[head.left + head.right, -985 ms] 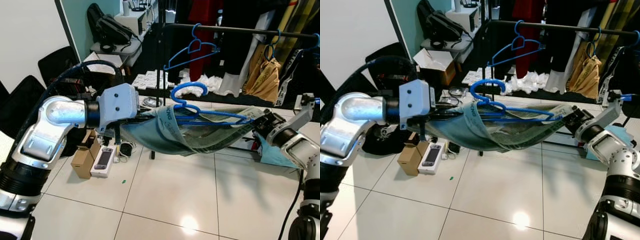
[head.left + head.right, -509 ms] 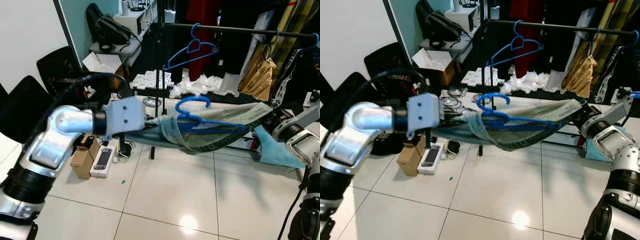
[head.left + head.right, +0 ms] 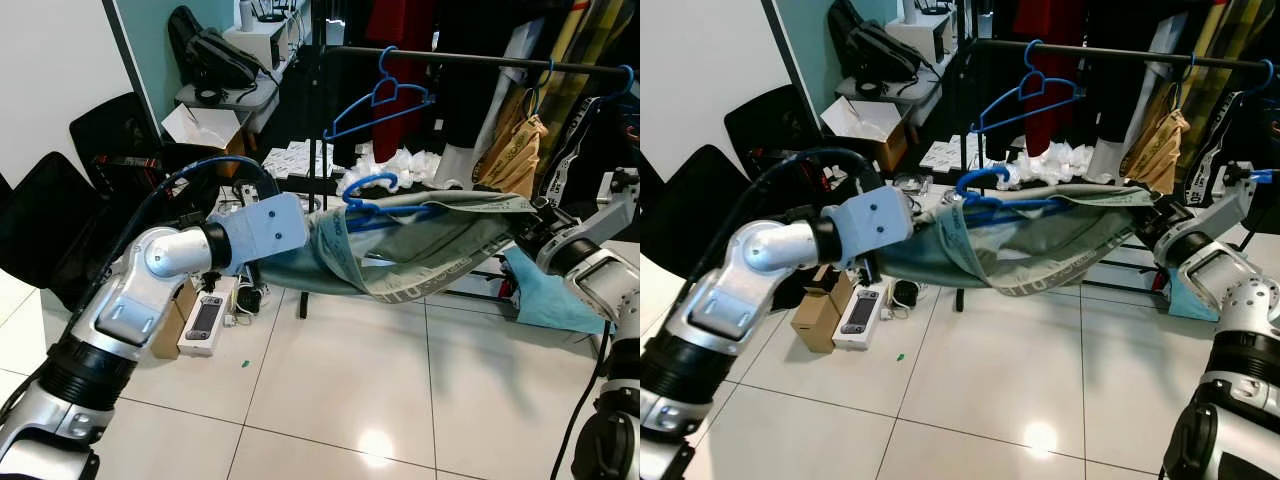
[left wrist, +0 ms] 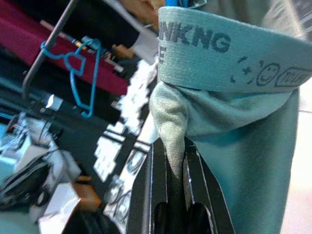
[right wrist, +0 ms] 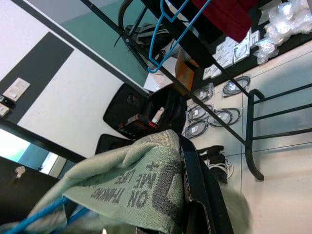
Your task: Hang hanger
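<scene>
So the robot's got a teal cloth point(image 3: 400, 250) stretched between both arms like a hammock over the tiled floor point(image 3: 330, 390). Left end effector point(image 4: 168, 195) is clamped tight on a bunched corner of it at about 9 o'clock, and the right end effector point(image 5: 195, 195) looks pinched on the other end at 3 o'clock. The blue hanger point(image 3: 375, 200) is threaded inside the cloth, long axis running side to side between the two arms, hook poking up nearer the left arm. The clothes rail point(image 3: 480, 60) sits further back at 12 o'clock, higher than the hook, with an empty blue hanger point(image 3: 380, 100) already on it. I'd guess the whole thing needs lifting up and forward.
</scene>
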### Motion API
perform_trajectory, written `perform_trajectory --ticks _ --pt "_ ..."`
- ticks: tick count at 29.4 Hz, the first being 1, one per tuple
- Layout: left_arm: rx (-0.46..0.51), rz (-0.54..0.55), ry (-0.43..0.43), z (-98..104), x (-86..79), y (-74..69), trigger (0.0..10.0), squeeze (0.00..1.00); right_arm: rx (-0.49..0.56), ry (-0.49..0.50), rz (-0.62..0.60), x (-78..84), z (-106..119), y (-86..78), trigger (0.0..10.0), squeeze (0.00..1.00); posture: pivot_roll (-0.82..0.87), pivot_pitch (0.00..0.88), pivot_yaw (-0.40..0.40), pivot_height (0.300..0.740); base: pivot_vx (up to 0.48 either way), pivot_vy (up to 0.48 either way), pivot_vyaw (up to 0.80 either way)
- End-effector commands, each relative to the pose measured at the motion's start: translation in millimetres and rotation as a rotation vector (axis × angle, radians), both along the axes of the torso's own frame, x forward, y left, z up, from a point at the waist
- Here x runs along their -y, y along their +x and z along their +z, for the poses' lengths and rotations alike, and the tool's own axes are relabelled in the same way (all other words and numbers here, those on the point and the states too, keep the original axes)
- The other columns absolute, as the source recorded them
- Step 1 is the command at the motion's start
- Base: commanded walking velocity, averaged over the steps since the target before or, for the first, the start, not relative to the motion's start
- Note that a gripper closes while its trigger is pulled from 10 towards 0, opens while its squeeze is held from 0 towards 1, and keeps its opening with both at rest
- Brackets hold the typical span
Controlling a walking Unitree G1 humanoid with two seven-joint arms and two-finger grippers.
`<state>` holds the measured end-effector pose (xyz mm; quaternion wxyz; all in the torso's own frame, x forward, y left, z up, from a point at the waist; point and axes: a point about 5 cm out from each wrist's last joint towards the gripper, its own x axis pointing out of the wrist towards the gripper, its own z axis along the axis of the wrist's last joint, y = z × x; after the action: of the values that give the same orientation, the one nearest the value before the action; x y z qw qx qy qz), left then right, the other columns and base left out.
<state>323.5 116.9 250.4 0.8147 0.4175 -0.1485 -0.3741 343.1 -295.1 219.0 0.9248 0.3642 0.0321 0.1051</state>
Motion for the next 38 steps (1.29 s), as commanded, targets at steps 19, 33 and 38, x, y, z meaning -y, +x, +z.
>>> perform_trajectory --ticks 19,33,38 --pt "-0.035 0.084 -0.305 6.4 29.0 2.7 10.0 0.00 -0.042 -0.026 0.123 -44.9 -14.4 8.8 0.0 0.00 -0.02 0.044 0.019 0.740 0.000 0.000 0.00" --pt "-0.242 0.111 -0.380 -29.0 66.5 -5.7 10.0 0.00 0.034 -0.058 0.304 -90.8 -11.1 4.9 0.0 0.00 -0.03 0.055 0.021 0.740 0.000 0.000 0.00" --pt "-0.276 0.185 -0.309 -44.9 54.5 -1.0 10.0 0.00 0.076 -0.074 0.340 -93.8 -5.4 -1.4 0.0 0.00 -0.03 0.058 0.023 0.740 0.000 0.000 0.00"
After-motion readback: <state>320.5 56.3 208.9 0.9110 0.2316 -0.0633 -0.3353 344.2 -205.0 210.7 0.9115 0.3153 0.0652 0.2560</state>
